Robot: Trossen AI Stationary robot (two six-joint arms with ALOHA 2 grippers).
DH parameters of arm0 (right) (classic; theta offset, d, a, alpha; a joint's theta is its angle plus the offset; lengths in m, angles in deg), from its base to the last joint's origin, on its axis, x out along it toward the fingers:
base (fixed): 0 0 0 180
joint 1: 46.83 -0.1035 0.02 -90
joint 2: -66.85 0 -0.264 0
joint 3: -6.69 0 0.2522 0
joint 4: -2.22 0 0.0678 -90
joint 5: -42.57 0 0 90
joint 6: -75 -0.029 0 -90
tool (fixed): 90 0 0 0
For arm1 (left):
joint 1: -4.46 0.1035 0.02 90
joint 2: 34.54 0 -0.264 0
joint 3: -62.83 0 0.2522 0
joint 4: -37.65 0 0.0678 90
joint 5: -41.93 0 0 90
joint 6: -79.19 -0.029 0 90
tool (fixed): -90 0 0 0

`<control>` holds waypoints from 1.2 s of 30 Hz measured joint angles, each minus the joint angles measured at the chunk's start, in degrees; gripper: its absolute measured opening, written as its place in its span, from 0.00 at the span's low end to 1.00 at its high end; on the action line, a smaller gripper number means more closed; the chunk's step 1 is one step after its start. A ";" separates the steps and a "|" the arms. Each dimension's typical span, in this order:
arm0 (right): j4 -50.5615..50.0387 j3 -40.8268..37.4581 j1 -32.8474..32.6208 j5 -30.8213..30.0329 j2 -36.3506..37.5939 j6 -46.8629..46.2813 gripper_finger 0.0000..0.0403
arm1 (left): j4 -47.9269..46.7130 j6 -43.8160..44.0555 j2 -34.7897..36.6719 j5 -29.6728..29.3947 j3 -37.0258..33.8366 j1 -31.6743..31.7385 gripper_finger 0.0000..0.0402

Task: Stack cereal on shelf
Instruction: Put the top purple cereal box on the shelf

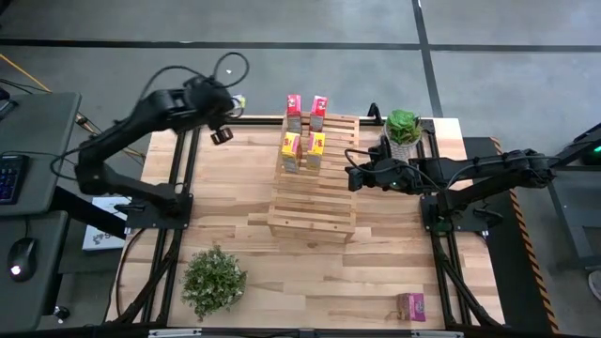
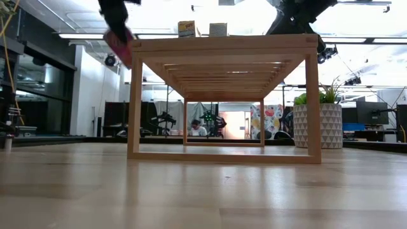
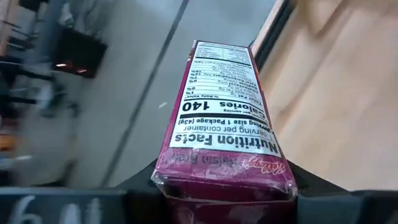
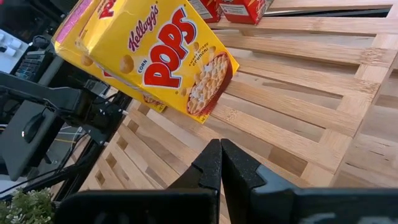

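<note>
Magenta cereal box (image 3: 225, 130) clamped in your left gripper (image 1: 222, 135) could topple the 4 shelf (image 1: 313, 188) boxes; right gripper (image 4: 220, 163) closed, empty.

A potted plant (image 1: 404, 129) in a white patterned pot stands at the table's (image 1: 235, 188) far right edge. A bushier plant (image 1: 213, 279) sits near the front left corner.
</note>
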 joint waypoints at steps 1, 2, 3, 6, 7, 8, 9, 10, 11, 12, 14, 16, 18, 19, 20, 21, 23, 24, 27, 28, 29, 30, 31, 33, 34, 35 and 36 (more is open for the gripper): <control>0.01 0.00 0.00 0.00 0.00 0.00 0.00 | -1.22 2.55 1.05 1.34 1.16 -1.33 0.34; 0.00 0.00 0.00 0.00 0.00 0.00 0.00 | -2.57 4.68 1.93 2.87 2.43 -2.81 0.34; 0.00 0.00 0.00 0.00 0.00 0.00 0.00 | -3.70 6.42 2.59 4.56 3.65 -4.46 0.34; -0.14 0.00 0.00 0.00 0.00 0.00 0.00 | -5.97 10.19 3.21 9.56 8.59 -11.06 0.34; -0.15 0.00 0.00 0.02 0.00 0.00 0.00 | -6.08 11.17 3.18 10.57 10.54 -13.64 0.34; -0.15 0.00 0.00 0.02 0.00 0.00 0.00 | -5.83 11.98 3.03 10.99 12.72 -16.29 0.34; -0.15 0.00 0.00 0.02 0.00 0.02 0.00 | -5.17 12.42 2.72 11.00 15.20 -18.95 0.34; -0.13 0.00 0.00 0.00 0.00 0.21 0.00 | -4.31 12.59 2.37 10.98 17.61 -21.52 0.34; -0.14 0.00 0.00 -0.02 0.00 0.58 0.00 | -3.48 12.52 1.81 10.88 19.99 -23.99 0.34; -0.15 0.00 0.00 -0.02 0.00 0.88 0.00 | -2.46 11.92 1.07 10.73 22.45 -26.37 0.34; -0.15 0.00 0.00 -0.02 0.00 0.95 0.00 | -0.41 10.01 -0.78 10.61 27.09 -31.23 0.34; -0.15 0.00 0.00 -0.02 0.00 1.05 0.00 | -0.39 7.02 -3.53 10.54 30.98 -36.26 0.34; -0.15 0.00 0.00 -0.04 0.02 1.05 0.00 | -2.11 2.70 -6.80 10.48 34.01 -41.05 0.34; -0.15 0.00 0.00 -0.04 0.02 1.05 0.00 | -3.98 -0.06 -8.67 10.20 35.11 -43.26 0.34; -0.19 0.00 0.00 -0.04 0.02 1.07 0.00 | -6.56 -3.19 -10.69 9.63 36.01 -45.19 0.34; -0.20 0.00 0.00 -0.04 0.02 1.07 0.00 | -9.57 -6.31 -12.74 8.66 36.67 -46.86 0.34; -0.27 0.00 0.00 -0.04 0.02 1.07 0.00 | -15.73 -11.56 -16.42 5.75 37.21 -49.33 0.34; -0.48 0.00 0.00 -0.04 0.02 1.07 0.00 | -18.45 -13.49 -17.91 4.26 37.21 -50.14 0.34; -1.14 0.00 0.00 -0.05 0.02 1.07 0.00 | -19.54 -17.70 -21.49 1.51 35.33 -51.73 0.34; -1.43 0.00 0.00 -0.06 0.02 1.07 0.00 | -19.01 -18.95 -22.29 1.74 34.63 -52.17 0.35; -1.51 0.00 0.00 -0.07 0.02 1.07 0.00 | -18.66 -20.88 -23.33 2.13 34.39 -52.58 0.35; -1.61 0.00 0.00 -0.07 0.02 1.07 0.00 | -18.46 -22.76 -24.19 2.13 34.41 -52.75 0.35; -1.94 0.00 0.00 -0.07 0.02 1.07 0.00 | -18.61 -23.50 -24.74 2.04 34.44 -52.80 0.35; -2.02 0.00 0.00 -0.07 0.02 1.07 0.00 | -18.43 -22.92 -25.62 1.91 34.44 -52.48 0.36; -2.22 0.00 0.00 -0.09 0.02 1.07 0.00 | -17.93 -22.66 -26.06 1.88 34.44 -52.26 0.36; -2.50 0.00 0.00 -0.09 0.02 1.07 0.00 | -17.30 -22.55 -26.46 2.05 34.46 -51.94 0.37; -2.47 0.00 0.00 -0.09 0.02 1.07 0.00 | -16.66 -22.70 -26.78 2.23 34.46 -51.67 0.37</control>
